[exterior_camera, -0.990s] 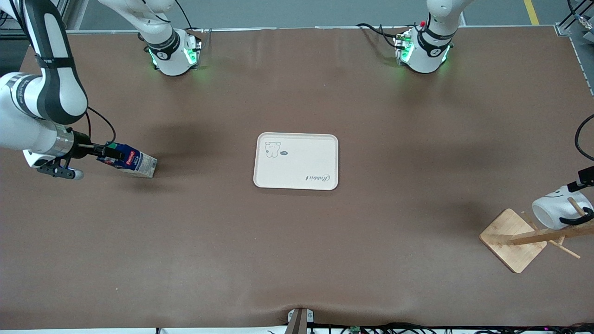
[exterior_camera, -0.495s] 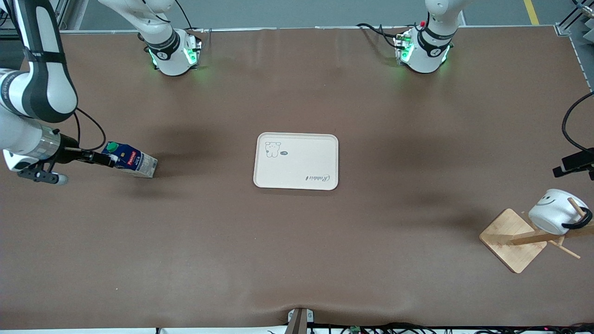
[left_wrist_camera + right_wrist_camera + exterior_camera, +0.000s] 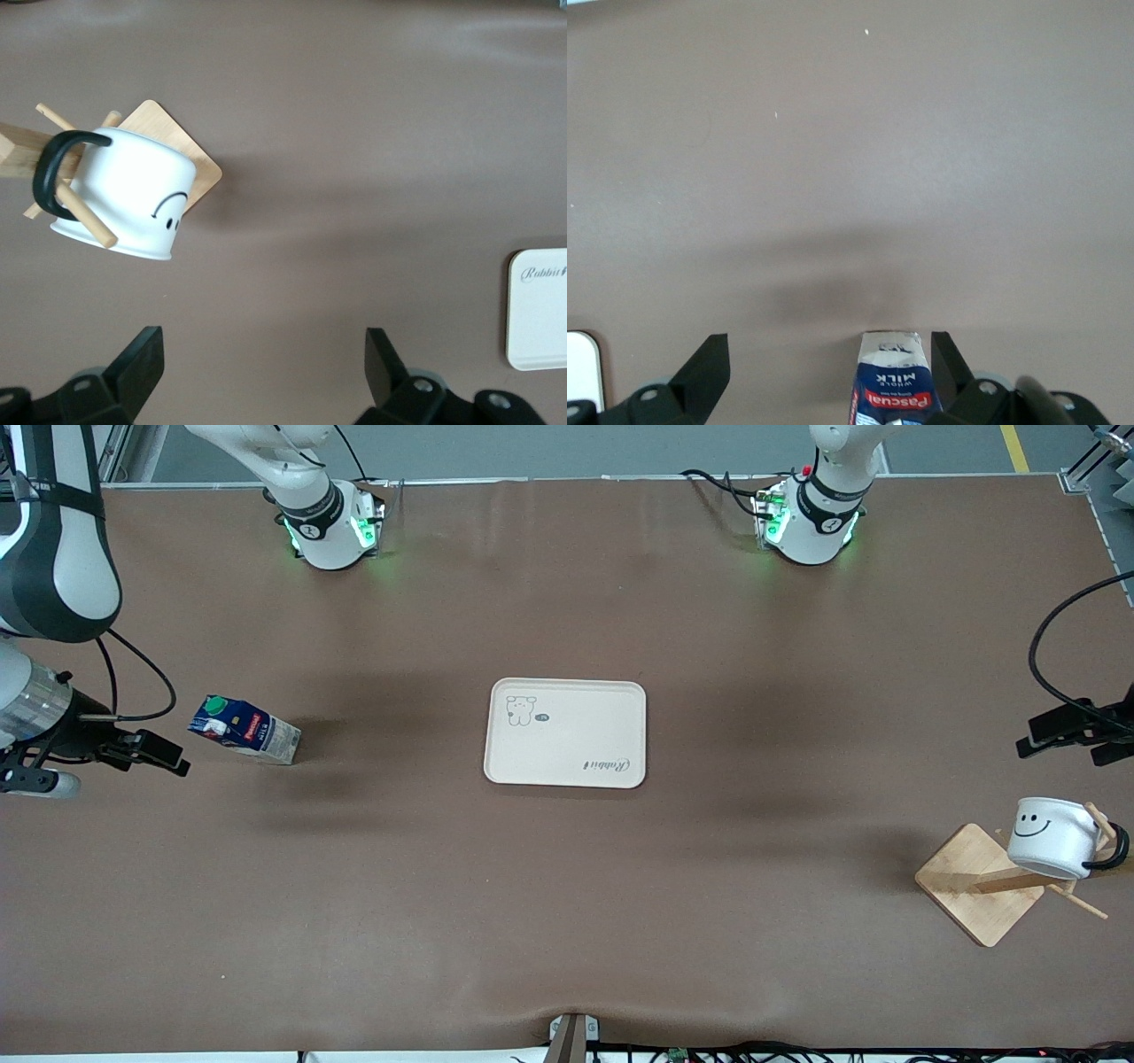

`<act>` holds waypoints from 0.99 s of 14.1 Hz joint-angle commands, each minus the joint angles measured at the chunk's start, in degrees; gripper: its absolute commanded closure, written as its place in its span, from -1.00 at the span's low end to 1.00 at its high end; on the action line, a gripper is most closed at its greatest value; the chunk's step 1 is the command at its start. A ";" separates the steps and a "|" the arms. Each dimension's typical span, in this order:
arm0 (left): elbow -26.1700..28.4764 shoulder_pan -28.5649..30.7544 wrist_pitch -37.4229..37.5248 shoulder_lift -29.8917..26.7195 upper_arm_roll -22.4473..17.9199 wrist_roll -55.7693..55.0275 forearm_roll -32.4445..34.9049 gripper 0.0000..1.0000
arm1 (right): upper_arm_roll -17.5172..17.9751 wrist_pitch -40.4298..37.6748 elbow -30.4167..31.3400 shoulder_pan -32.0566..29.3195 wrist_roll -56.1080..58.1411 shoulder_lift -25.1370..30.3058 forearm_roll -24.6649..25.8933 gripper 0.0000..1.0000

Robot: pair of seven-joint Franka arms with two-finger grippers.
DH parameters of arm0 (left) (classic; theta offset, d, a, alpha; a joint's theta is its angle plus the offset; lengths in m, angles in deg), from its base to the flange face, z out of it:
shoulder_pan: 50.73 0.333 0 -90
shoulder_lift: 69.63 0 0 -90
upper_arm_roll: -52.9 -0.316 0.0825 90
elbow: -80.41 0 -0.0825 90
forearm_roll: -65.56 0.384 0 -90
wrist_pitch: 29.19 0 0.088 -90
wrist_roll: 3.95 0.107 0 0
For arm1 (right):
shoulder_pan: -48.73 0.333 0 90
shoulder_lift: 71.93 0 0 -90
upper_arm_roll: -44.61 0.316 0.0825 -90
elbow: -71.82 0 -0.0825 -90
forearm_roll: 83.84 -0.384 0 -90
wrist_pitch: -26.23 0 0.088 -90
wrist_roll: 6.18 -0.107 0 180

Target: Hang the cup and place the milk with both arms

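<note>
Across a brown table (image 3: 567, 921), cream tray (image 3: 565, 732) mid-frame, milk (image 3: 244, 731) standing at frame's left edge beside right gripper (image 3: 146, 751) with jaws apart, cup (image 3: 1052, 837) hanging on wooden rack (image 3: 979, 883) lower right, left gripper (image 3: 1067, 735) above it with jaws apart, grey floor along the top.

The wooden rack (image 3: 983, 881) is running off the front view's edge beside the cup (image 3: 1050, 834), so the end of its post is not showing. In the left wrist view the rack's post is likewise leaving the picture, and the cup's body is covering most of it. The tray (image 3: 539, 308) is showing only one end there. The milk (image 3: 891, 379) is being cut off in the right wrist view, its cap end lying out of sight.
</note>
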 commanded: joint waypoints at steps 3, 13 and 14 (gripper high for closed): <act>1.77 -14.01 5.39 -5.67 -12.21 -2.27 0.99 -1.00 | -0.28 -12.61 -11.59 0.26 5.20 -0.33 0.99 -1.00; 19.15 -26.25 2.52 -22.71 -21.73 -4.48 -0.33 -1.00 | 0.60 -27.91 -14.68 3.16 -6.11 7.93 9.26 -1.00; 22.13 -27.21 1.11 -24.82 -22.34 -5.35 -0.33 -1.00 | 0.51 -27.32 -14.77 2.99 -6.20 8.20 9.17 -1.00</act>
